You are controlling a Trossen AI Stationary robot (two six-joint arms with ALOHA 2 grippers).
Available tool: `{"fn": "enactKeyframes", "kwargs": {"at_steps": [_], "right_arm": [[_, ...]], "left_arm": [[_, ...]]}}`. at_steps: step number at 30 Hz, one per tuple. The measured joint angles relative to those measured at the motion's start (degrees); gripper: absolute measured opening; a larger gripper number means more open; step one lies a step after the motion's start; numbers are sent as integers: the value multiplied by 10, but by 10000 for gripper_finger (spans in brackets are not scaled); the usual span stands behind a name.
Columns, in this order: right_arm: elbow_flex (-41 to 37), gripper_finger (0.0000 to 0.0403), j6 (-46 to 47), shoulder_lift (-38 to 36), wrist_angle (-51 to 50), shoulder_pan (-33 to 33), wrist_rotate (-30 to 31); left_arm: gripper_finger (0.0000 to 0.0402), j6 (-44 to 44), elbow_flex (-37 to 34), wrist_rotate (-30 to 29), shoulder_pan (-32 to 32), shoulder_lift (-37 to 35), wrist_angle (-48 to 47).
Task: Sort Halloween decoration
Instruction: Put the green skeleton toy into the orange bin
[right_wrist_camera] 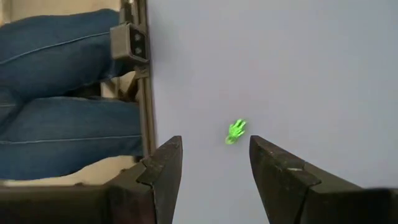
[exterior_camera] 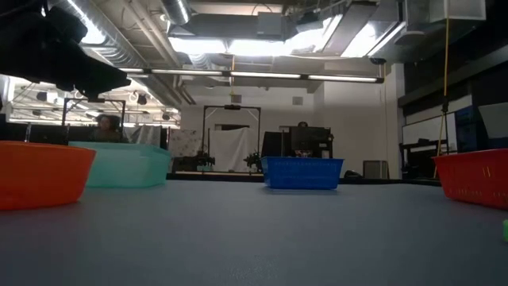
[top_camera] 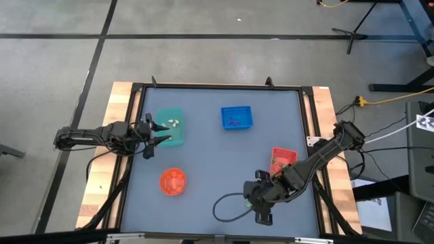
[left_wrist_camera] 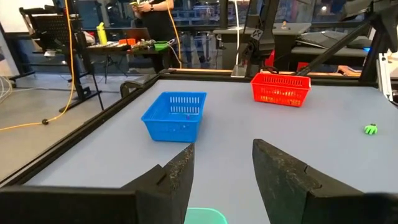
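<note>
I can read no brand, label or writing on any tray or on the arms. My right hand (right_wrist_camera: 214,168) hangs near the front right of the worktop (top_camera: 217,149), fingers spread and holding nothing. In the right wrist view, a small green trinket (right_wrist_camera: 236,131) lies on the bare worktop just beyond the gap between the fingertips, apart from both fingers. (Beside the worktop edge in that same view I see a person's legs in blue jeans (right_wrist_camera: 62,93).) The green piece also shows far off in the left wrist view (left_wrist_camera: 370,129), alone on the grey surface, near the red tray (top_camera: 283,160).

My left hand (top_camera: 154,132) hovers at the left side, at the near edge of the teal tray (top_camera: 170,127), fingers spread with nothing between them. A few white trinkets (top_camera: 174,123) rest inside that tray. The blue tray (top_camera: 237,117) sits toward the back middle with small dark purple pieces (top_camera: 234,123) in it, too small to tell apart. The orange bowl (top_camera: 172,181) stands in front of the teal tray, well apart from both hands; whatever is inside it I cannot make out.
</note>
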Motion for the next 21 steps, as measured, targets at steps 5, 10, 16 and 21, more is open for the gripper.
{"fn": "enactKeyframes", "kwargs": {"at_steps": [5,10,16,21], "right_arm": [[0,184,56,0,-1,0,1],[0,184,98,10,0,6,4],[0,184,103,45,3,30,4],[0,184,103,79,12,43,4]], "left_arm": [[148,0,0,0,0,0,0],[148,0,0,2,0,0,-1],[148,0,0,17,0,0,-2],[148,0,0,16,0,0,-2]]}}
